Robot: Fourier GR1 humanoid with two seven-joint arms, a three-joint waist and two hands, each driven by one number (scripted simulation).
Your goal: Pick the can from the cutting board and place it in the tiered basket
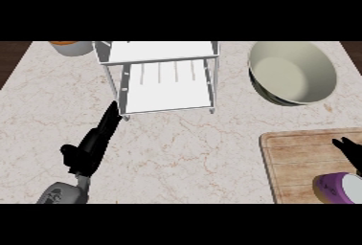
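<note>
Right hand [351,149], fingers relaxed and holding nothing, hovers just beyond the purple can [338,188] standing on the cutting board [297,165]. Left hand [96,141] rests straight-fingered near the tiered basket [164,76]. Best approach: lower, then curl around the can's sides.

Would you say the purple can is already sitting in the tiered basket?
No, the purple can stands on the cutting board, far from the tiered basket.

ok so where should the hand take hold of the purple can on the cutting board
Probably around its curved side. The can appears to stand upright on the cutting board, pale end facing up, so the right hand, just behind it, could come down from above and wrap across the body, not the ends.
</note>
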